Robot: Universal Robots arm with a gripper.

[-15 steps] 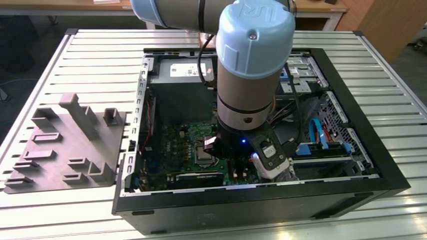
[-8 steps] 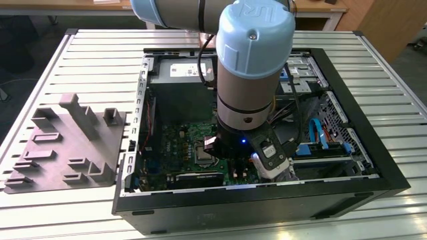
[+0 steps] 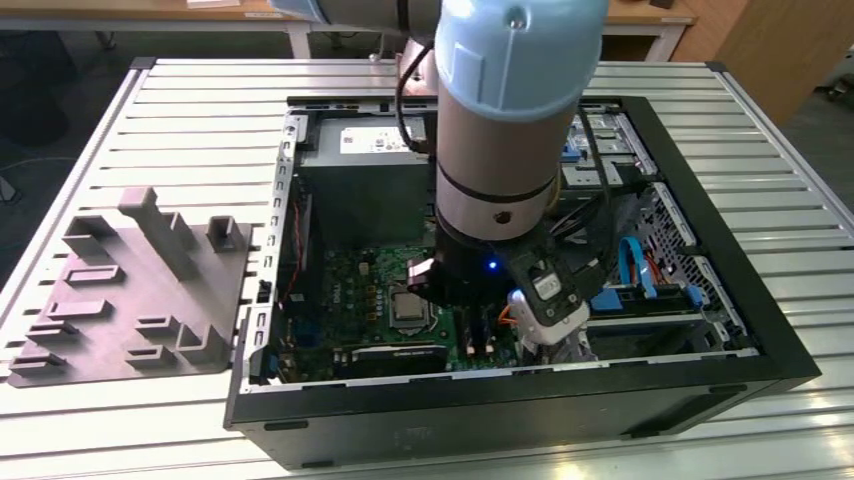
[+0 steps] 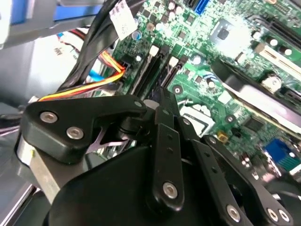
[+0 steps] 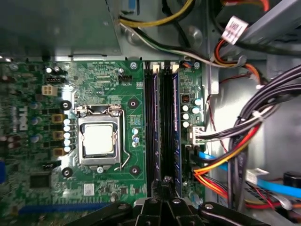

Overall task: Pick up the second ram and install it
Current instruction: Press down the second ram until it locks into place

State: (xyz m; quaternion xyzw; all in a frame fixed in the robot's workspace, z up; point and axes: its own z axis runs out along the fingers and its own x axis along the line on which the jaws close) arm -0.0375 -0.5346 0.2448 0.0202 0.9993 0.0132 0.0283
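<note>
Exterior view shows my arm reaching down into the open computer case [image 3: 747,300] on the slatted counter [image 3: 200,110], with my tool [image 3: 470,300] low over the motherboard [image 3: 354,285], beside the processor socket [image 3: 404,307]. In the first wrist view my tool [image 5: 165,188] sits at the near end of the memory slots [image 5: 162,122], just beside the processor socket [image 5: 98,140]. The second ram [image 5: 175,127] appears to stand upright in the slot farther from that socket, a dark strip with a blue edge. My fingertips look drawn close together at its end, though I cannot tell whether they grip it or merely press.

My worry is a tilted stick: if it is not square in its slot, pushing down could bend it or strain the board, and I cannot see whether the end latches have closed. A push off centre could also seat one end and leave the other proud.

Bundled cables [image 5: 244,136], black, orange and blue, crowd the far side of the slots from the socket and could snag my linkage. The grey power supply [image 3: 360,150] sits beyond the socket; a purple-grey tray [image 3: 134,290] lies outside the case on the exterior view's left
</note>
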